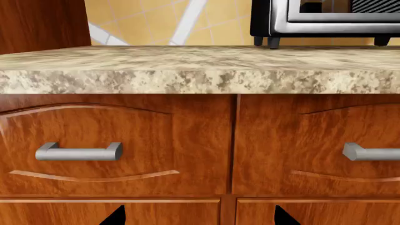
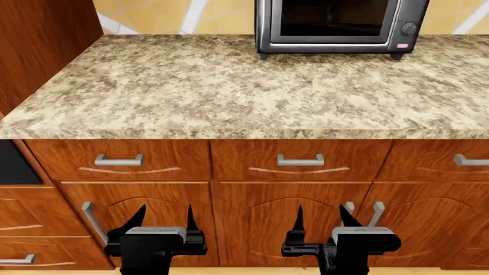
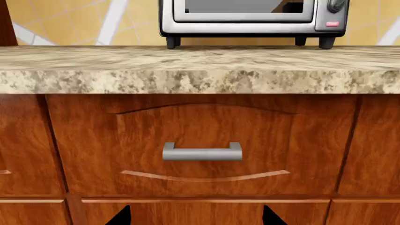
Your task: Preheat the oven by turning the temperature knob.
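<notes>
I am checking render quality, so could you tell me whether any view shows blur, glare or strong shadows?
Head view: sharp and evenly lit, no strong shadow under the countertop oven on the counter. Left wrist view: crisp, soft sheen on the drawer handle. Right wrist view: equally sharp; pale reflections in the small oven's window.

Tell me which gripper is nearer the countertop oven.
Right. The right gripper hangs low before the cabinet doors, almost straight below the countertop oven. The left gripper hangs equally low but well off to the oven's left. Neither touches it.

Toaster oven (image 2: 336,26) on countertop (image 2: 229,91); drawers (image 2: 298,161) beneath
</notes>
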Tool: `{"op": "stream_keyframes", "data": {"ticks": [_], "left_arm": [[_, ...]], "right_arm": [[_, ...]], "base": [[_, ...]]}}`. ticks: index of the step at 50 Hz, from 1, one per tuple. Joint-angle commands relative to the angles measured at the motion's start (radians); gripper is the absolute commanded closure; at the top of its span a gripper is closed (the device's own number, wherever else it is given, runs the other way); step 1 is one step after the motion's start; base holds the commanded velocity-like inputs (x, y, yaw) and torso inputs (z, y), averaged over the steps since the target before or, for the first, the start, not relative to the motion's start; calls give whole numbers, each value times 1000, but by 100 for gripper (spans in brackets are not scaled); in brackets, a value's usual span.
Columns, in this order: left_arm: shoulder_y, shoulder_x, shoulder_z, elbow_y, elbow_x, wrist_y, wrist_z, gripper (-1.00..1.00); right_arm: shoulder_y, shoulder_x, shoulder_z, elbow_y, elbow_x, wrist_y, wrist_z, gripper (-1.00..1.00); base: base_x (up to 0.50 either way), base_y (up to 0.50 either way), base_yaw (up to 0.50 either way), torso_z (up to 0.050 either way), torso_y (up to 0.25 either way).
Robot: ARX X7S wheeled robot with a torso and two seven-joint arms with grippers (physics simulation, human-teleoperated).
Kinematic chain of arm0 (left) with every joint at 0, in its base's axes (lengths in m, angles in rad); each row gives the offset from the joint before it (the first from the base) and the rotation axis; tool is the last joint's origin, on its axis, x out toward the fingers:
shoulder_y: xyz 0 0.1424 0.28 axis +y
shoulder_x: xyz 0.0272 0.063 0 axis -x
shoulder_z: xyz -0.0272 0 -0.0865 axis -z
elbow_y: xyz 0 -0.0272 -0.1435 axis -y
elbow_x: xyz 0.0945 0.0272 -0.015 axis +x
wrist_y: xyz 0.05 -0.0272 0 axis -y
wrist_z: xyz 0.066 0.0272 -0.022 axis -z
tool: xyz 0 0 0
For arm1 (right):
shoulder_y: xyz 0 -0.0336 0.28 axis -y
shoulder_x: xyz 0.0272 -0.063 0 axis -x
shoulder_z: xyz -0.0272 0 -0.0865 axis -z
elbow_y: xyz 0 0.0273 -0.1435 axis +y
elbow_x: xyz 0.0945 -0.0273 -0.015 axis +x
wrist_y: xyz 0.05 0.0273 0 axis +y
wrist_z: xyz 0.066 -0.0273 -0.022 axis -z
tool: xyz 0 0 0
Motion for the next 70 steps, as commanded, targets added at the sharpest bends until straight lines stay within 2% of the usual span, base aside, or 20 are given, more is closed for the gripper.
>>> {"op": "stream_keyframes", "data": {"ticks": [1, 11, 12, 13, 15, 17, 19, 21, 36, 41, 44, 57, 70], "left_arm": [[-4, -17, 19, -7, -13, -3, -18, -100], [5, -47, 57, 32, -31, -12, -54, -100], [7, -49, 58, 41, -36, -9, -55, -100], [10, -53, 63, 53, -31, -4, -58, -100], [21, -60, 72, 134, -25, -1, -63, -100], [21, -63, 75, 135, -28, -1, -67, -100], [13, -71, 52, 393, -95, -89, -67, -100], [-5, -75, 52, 514, -117, -125, -72, -100], [-226, -92, 9, 789, -236, -379, -159, -100], [-285, -97, 5, 801, -260, -430, -179, -100], [-255, -109, -8, 802, -274, -388, -164, -100], [-274, -115, -39, 845, -334, -403, -201, -100], [-258, -134, -15, 851, -333, -382, -212, -100]], "right_arm": [[5, 14, -15, 6, 19, 6, 24, -100], [15, 44, -51, 12, 4, -8, 93, -100], [18, 53, -65, 10, -60, -8, 134, -100], [19, 61, -78, -9, -122, 3, 171, -100], [-10, 65, -70, -197, -136, 38, 180, -100], [-11, 68, -74, -200, -134, 41, 184, -100], [-21, 78, -98, -465, -199, 138, 161, -100], [7, 89, -118, -536, -246, 178, 150, -100], [178, 104, -111, -780, -281, 364, 108, -100], [181, 115, -125, -795, -287, 367, 110, -100], [166, 119, -119, -779, -259, 335, 119, -100], [153, 137, -119, -811, -233, 329, 127, -100], [148, 154, -139, -814, -241, 330, 135, -100]], "base": [[0, 0, 0, 0, 0], [0, 0, 0, 0, 0], [0, 0, 0, 0, 0], [0, 0, 0, 0, 0], [0, 0, 0, 0, 0], [0, 0, 0, 0, 0], [0, 0, 0, 0, 0], [0, 0, 0, 0, 0], [0, 0, 0, 0, 0], [0, 0, 0, 0, 0], [0, 0, 0, 0, 0], [0, 0, 0, 0, 0], [0, 179, 0, 0, 0]]}}
